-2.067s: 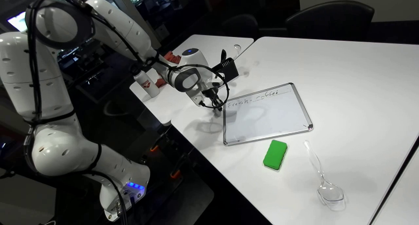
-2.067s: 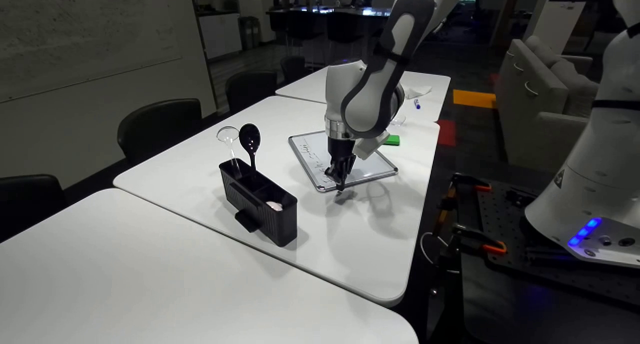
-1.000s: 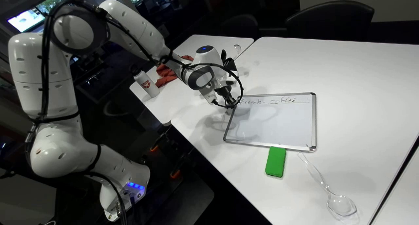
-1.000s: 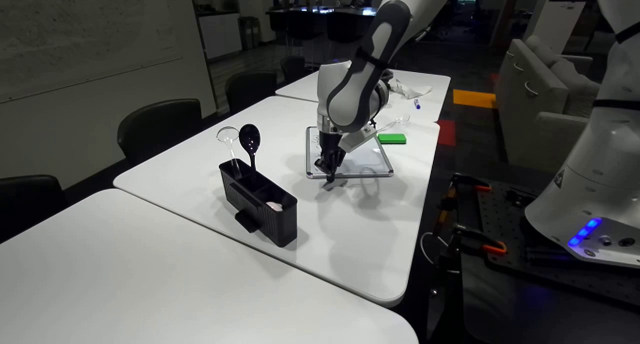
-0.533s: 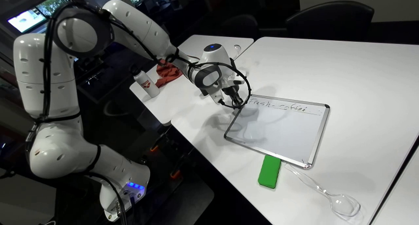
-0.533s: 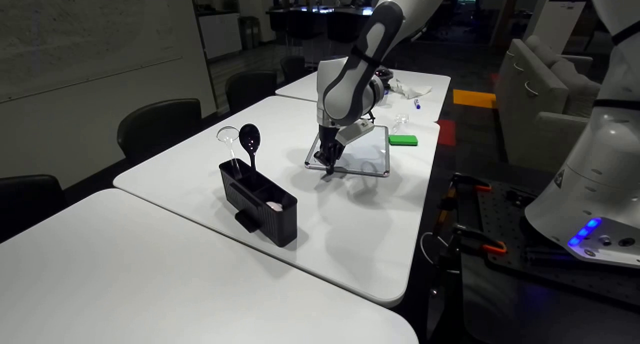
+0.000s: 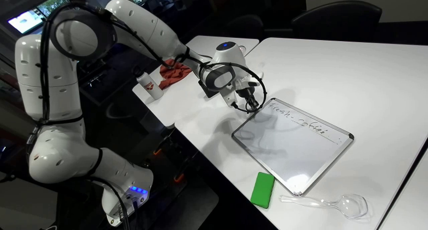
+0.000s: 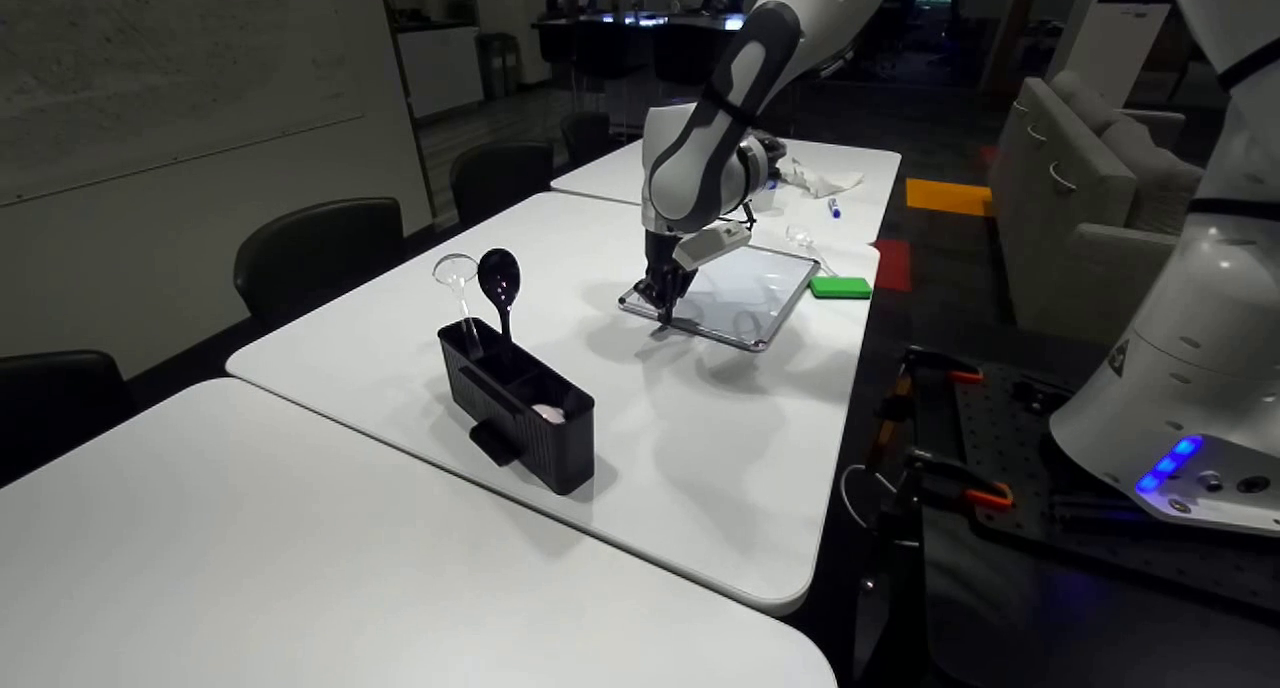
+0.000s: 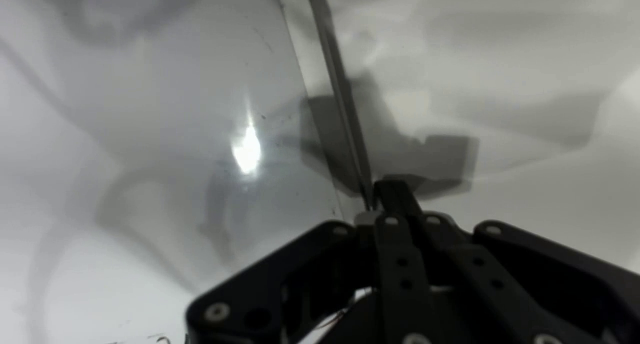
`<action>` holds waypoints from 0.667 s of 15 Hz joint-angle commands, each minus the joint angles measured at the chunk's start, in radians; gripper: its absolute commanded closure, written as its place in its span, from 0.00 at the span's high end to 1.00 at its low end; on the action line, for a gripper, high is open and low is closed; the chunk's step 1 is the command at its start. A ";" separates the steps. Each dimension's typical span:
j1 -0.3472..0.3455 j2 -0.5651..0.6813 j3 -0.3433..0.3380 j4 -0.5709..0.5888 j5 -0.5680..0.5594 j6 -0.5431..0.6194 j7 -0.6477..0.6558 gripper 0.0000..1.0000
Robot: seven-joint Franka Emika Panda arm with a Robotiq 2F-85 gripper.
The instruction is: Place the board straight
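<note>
My closed, empty jaws meet the whiteboard; the utensil caddy holds two spoons and something pale.

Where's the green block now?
In an exterior view, the green block lies low, right of centre, near the edge of the table, just below-left of the board and left of the clear spoon.

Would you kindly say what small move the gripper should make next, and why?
I'd probably ease the gripper back from the board: in an exterior view its long side looks roughly parallel to the lower-left edge of the table, and the green block lies right by that edge, so a bigger turn might push it off.
</note>
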 commanded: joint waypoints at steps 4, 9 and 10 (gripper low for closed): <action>-0.044 -0.075 0.062 -0.023 0.029 -0.021 -0.075 0.00; -0.012 -0.308 0.097 -0.218 0.006 -0.019 -0.137 0.00; 0.007 -0.357 0.082 -0.258 -0.007 -0.020 -0.122 0.00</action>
